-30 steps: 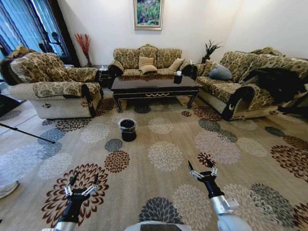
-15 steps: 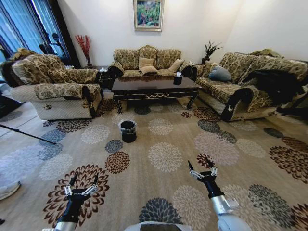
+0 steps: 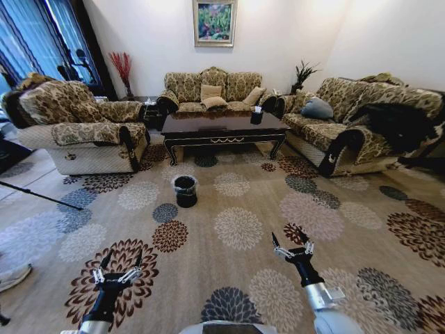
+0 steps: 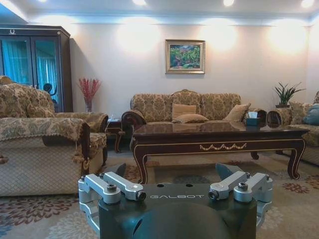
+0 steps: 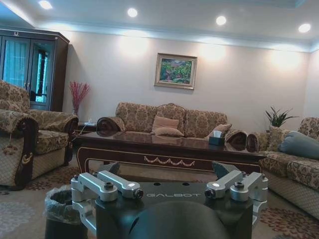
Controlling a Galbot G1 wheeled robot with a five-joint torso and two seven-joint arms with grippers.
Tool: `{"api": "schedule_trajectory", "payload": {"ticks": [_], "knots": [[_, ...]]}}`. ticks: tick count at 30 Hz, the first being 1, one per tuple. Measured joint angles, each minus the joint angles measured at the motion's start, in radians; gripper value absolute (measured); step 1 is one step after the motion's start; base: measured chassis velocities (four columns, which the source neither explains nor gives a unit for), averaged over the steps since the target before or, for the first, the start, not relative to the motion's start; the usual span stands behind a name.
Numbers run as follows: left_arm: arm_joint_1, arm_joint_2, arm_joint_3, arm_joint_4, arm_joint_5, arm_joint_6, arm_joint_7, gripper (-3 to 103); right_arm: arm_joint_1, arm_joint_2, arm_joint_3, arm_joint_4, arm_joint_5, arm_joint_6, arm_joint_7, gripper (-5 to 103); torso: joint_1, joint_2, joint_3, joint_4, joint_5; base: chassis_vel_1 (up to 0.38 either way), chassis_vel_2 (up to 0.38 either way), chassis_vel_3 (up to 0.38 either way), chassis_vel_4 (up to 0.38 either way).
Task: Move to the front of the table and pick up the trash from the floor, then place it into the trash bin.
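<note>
The dark-brown table [image 3: 222,129] stands far ahead across the flowered carpet floor [image 3: 236,227], in front of a sofa. The black trash bin [image 3: 185,191], with a clear liner, sits on the carpet short of the table's left end. It also appears low in the right wrist view as the bin [image 5: 61,211], before the table [image 5: 164,145]. The trash is out of view. My left gripper [image 3: 121,257] and right gripper [image 3: 292,241] hover high over the carpet near me, both open and holding nothing. The left wrist view faces the table [image 4: 219,135] square on.
A patterned armchair [image 3: 83,131] flanks the table on the left. A long sofa [image 3: 361,120] with a dark cloth flanks it on the right, and another sofa [image 3: 212,86] stands behind. A tissue box [image 3: 256,115] sits on the table. A thin black rod [image 3: 38,195] crosses the floor at left.
The whole head view has shifted slightly, with the furniture drifting a little right and down, so the camera has moved. Both arms hold the same pose with grippers open.
</note>
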Motion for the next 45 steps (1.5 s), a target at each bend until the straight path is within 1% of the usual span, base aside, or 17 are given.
{"api": "schedule_trajectory", "payload": {"ticks": [7,10,12,17,23,25,27,30,36,39,41,45], "knots": [[0.0,0.0,0.0,0.0,0.0,0.0,0.0,100,0.0,0.0,0.0,0.0,0.0,0.0,0.0,100,0.011,0.027,0.016,0.0,0.0,0.0,0.0,0.0,0.0],[0.0,0.0,0.0,0.0,0.0,0.0,0.0,100,0.0,0.0,0.0,0.0,0.0,0.0,0.0,100,0.019,0.045,0.026,0.0001,0.0,0.0,0.0,0.0,0.0],[0.0,0.0,0.0,0.0,0.0,0.0,0.0,100,0.0,0.0,0.0,0.0,0.0,0.0,0.0,100,0.021,0.049,0.028,0.0,0.0,0.0,0.0,0.0,0.0],[0.0,0.0,0.0,0.0,0.0,0.0,0.0,100,0.0,0.0,0.0,0.0,0.0,0.0,0.0,100,0.032,0.077,0.045,0.0001,0.0,0.0,0.0,0.0,0.0],[0.0,0.0,0.0,0.0,0.0,0.0,0.0,100,0.0,0.0,0.0,0.0,0.0,0.0,0.0,100,0.042,0.098,0.057,0.0,0.0,0.0,0.0,0.0,0.0],[0.0,0.0,0.0,0.0,0.0,0.0,0.0,100,0.0,0.0,0.0,0.0,0.0,0.0,0.0,100,0.048,0.113,0.065,0.0,0.0,0.0,0.0,0.0,0.0],[0.0,0.0,0.0,0.0,0.0,0.0,0.0,100,0.0,0.0,0.0,0.0,0.0,0.0,0.0,100,0.05,0.116,0.066,0.0,0.0,0.0,0.0,0.0,0.0],[0.0,0.0,0.0,0.0,0.0,0.0,0.0,100,0.0,0.0,0.0,0.0,0.0,0.0,0.0,100,0.058,0.135,0.077,0.0,0.0,0.0,0.0,0.0,0.0],[0.0,0.0,0.0,0.0,0.0,0.0,0.0,100,0.0,0.0,0.0,0.0,0.0,0.0,0.0,100,0.068,0.158,0.09,0.0,0.0,0.0,0.0,0.0,0.0],[0.0,0.0,0.0,0.0,0.0,0.0,0.0,100,0.0,0.0,0.0,0.0,0.0,0.0,0.0,100,0.077,0.177,0.101,0.0,0.0,0.0,0.0,0.0,0.0],[0.0,0.0,0.0,0.0,0.0,0.0,0.0,100,0.0,0.0,0.0,0.0,0.0,0.0,0.0,100,0.079,0.182,0.103,0.0,0.0,0.0,0.0,0.0,0.0],[0.0,0.0,0.0,0.0,0.0,0.0,0.0,100,0.0,0.0,0.0,0.0,0.0,0.0,0.0,100,0.09,0.207,0.117,0.0,0.0,0.0,0.0,0.0,0.0]]}}
